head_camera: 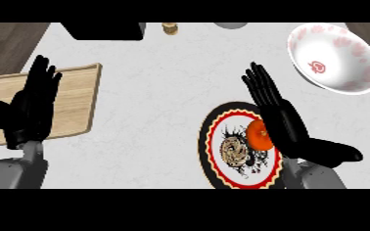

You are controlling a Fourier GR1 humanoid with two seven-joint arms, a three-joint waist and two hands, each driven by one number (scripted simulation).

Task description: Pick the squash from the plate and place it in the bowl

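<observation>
Right hand [285, 122]: fingers straight, holding nothing, squash [257, 134] touching its left side on the plate [212, 142]. Bowl [329, 58] beyond its fingertips, rightward. Left hand [33, 103]: released, resting.

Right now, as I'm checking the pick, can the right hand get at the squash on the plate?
Probably yes: the open right hand is right beside the squash on the plate, with nothing between them.

No legible text or labels anywhere

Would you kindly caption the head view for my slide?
Open right hand beside the orange squash on its plate; bowl beyond, left hand resting.
</observation>
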